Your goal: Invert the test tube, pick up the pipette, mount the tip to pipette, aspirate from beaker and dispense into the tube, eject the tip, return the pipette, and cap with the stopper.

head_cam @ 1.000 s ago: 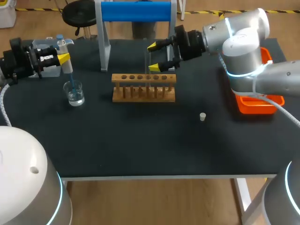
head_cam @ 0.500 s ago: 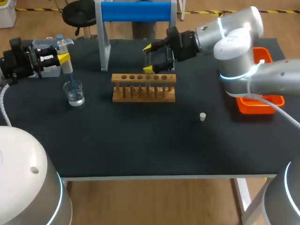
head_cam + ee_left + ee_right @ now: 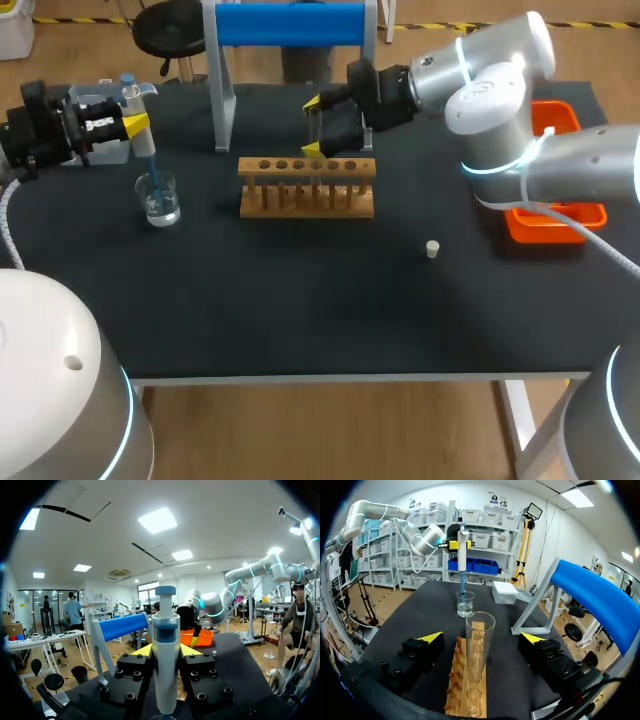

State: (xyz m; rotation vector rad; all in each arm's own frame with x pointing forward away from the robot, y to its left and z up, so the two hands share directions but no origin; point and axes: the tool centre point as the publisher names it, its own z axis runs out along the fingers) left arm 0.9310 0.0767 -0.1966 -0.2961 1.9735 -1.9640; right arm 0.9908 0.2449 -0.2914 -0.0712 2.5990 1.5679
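Observation:
My left gripper (image 3: 128,125) is shut on the white and blue pipette (image 3: 165,665), held upright at the table's left. Its blue tip dips into the glass beaker (image 3: 159,199) of clear liquid. A clear test tube (image 3: 480,645) stands mouth up in the wooden rack (image 3: 307,186). My right gripper (image 3: 312,125) is open, with one yellow tip on each side of the tube's upper part and neither touching it. In the right wrist view the tube stands midway between the fingers of the right gripper (image 3: 481,637), with the beaker (image 3: 465,604) and pipette (image 3: 462,555) beyond. A small pale stopper (image 3: 432,249) lies right of the rack.
A blue-topped stand (image 3: 290,25) rises behind the rack. A white tip box (image 3: 506,592) sits at the back left near the beaker. An orange tray (image 3: 548,222) lies at the right edge, partly under my right arm.
My right gripper has moved slightly left, until its open fingers straddle the tube. The left arm and pipette have not moved.

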